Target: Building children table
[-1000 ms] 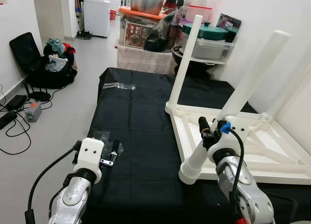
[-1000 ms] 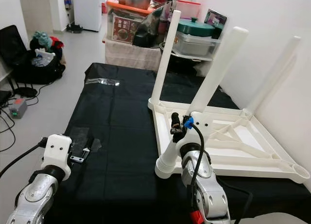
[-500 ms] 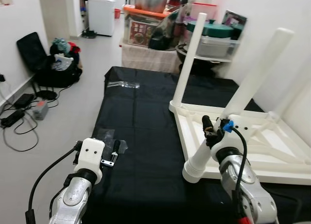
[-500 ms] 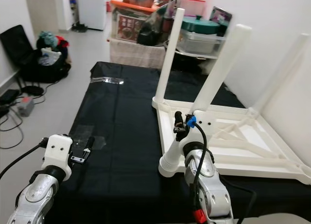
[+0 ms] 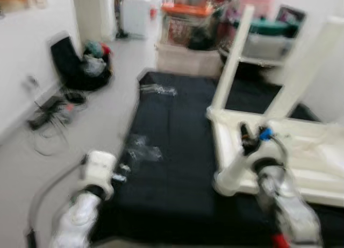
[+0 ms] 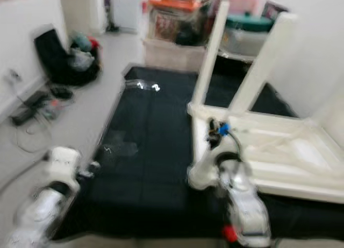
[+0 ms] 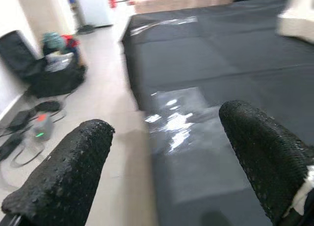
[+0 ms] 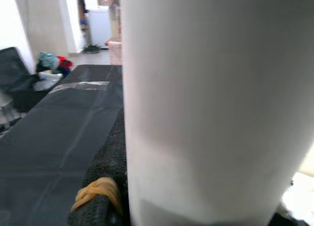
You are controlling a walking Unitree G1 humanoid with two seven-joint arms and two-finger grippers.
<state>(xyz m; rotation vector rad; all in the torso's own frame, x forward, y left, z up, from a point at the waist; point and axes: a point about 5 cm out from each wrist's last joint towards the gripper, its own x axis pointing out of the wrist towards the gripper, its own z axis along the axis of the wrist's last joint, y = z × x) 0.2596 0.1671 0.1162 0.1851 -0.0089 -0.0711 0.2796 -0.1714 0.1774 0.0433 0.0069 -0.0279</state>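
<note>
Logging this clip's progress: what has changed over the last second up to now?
Mostly the camera: the head views have swung and blurred, so the scene's shift is not the things moving. The right pincer stays clamped on the table leg of the upturned white table. The left pincer still hovers open over the black cloth, beside the clear tape.

Your right eye view is pretty blurry. You've got the white kids' table (image 6: pixel 279 151) flipped upside down on a black mat (image 6: pixel 156 146), legs sticking up. Your right gripper (image 6: pixel 214 130) sits against the nearest table leg (image 6: pixel 252 92), can't tell the finger state. Left arm (image 6: pixel 51 189) hangs at the mat's near corner. Clear tape lies beside it.
</note>
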